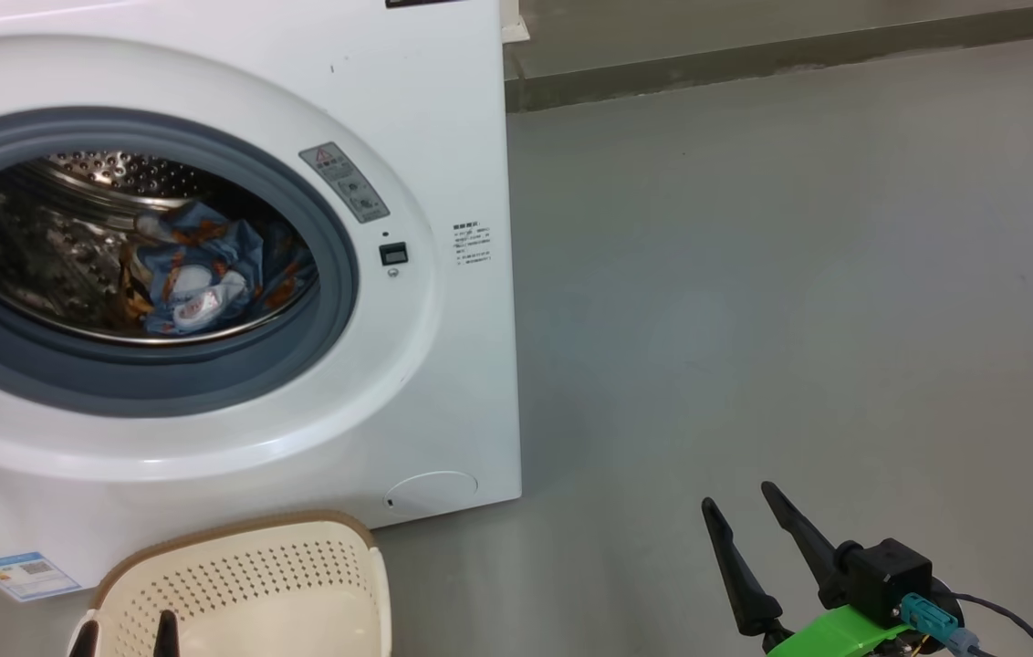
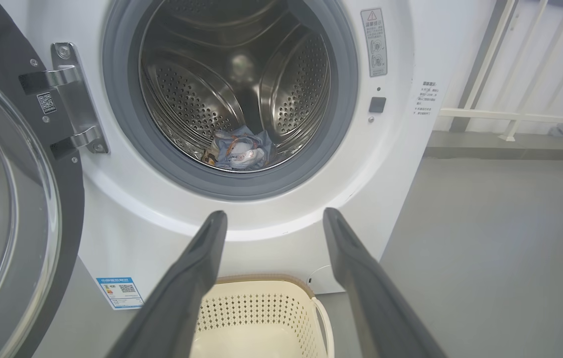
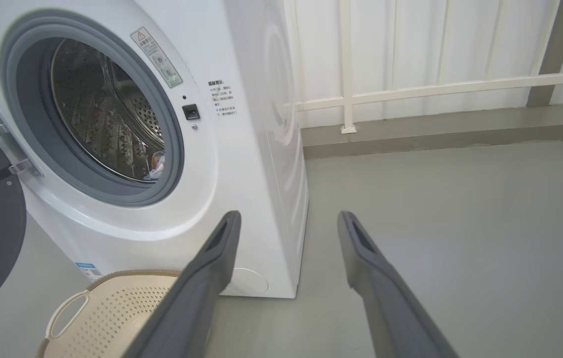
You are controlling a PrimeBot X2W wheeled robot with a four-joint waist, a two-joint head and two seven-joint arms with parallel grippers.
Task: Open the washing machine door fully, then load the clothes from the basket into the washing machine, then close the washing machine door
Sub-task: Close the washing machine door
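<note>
Left wrist view shows the large round black-rimmed glass washing machine door (image 2: 8,199) swung wide beside the steel drum (image 2: 241,74), rigid, hinged and probably slick, best pushed at its free rim; left gripper (image 2: 274,215) and right gripper (image 3: 289,215) gape empty.

You can read no words: the washing machine (image 2: 127,233) bears a warning-triangle sticker (image 2: 374,42), illegible small print (image 2: 426,98) and, low left, a QR-coded blue label (image 2: 120,292).

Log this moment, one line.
black-rimmed glass door open; light-blue printed clothes in steel drum; cream perforated basket looks empty; left gripper open; right gripper open
</note>
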